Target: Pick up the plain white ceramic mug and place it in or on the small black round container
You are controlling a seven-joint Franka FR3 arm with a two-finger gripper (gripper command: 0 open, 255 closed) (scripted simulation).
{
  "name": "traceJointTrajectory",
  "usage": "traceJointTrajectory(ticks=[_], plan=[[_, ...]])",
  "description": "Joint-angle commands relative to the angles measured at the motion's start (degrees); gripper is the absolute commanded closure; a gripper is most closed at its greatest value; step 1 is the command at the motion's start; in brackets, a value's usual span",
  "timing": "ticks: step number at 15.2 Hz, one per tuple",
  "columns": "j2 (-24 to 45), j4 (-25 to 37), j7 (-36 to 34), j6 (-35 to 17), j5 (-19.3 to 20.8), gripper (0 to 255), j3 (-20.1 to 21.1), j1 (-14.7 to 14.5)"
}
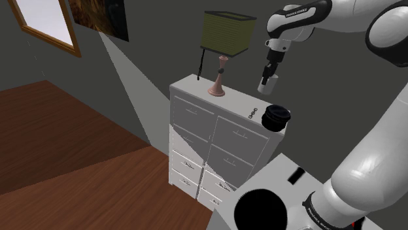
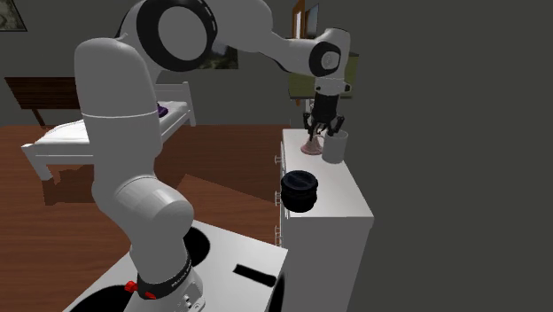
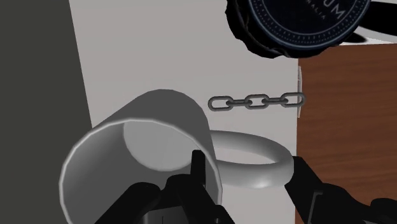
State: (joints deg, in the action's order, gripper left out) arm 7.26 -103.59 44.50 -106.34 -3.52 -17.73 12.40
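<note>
A plain white mug point(image 1: 267, 83) point(image 2: 335, 146) point(image 3: 143, 159) hangs tilted from my black gripper point(image 1: 269, 72) point(image 2: 326, 124) point(image 3: 248, 168), just above the far part of the white dresser top point(image 1: 196, 98) point(image 2: 341, 191) point(image 3: 159, 51). In the wrist view the fingers point(image 3: 198, 170) clasp the mug's ring handle point(image 3: 261, 162) between them. The small black round container point(image 1: 276, 118) point(image 2: 299, 191) point(image 3: 299, 22) stands on the dresser's near corner, a short way from the mug, with pale lettering on its lid.
A table lamp with an olive shade point(image 1: 227, 32) and pink base point(image 1: 218, 88) point(image 2: 312, 142) stands at the dresser's back. A short metal chain point(image 1: 252, 114) point(image 3: 256, 101) lies between mug and container. Brown wood floor point(image 1: 59, 137) surrounds the dresser; a bed point(image 2: 106, 133) stands further off.
</note>
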Motion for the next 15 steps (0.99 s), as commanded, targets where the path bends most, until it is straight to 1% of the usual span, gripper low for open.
traceJointTrajectory(ticks=[1,10,15], plan=[[-0.33,1.25,-0.26,1.57,0.13,255,0.05,-0.09],[-0.88,7.37,-0.54,8.21,0.38,255,-0.03,-0.04],[-13.24,-5.43,-3.65,7.15,3.9,255,0.97,-1.39]])
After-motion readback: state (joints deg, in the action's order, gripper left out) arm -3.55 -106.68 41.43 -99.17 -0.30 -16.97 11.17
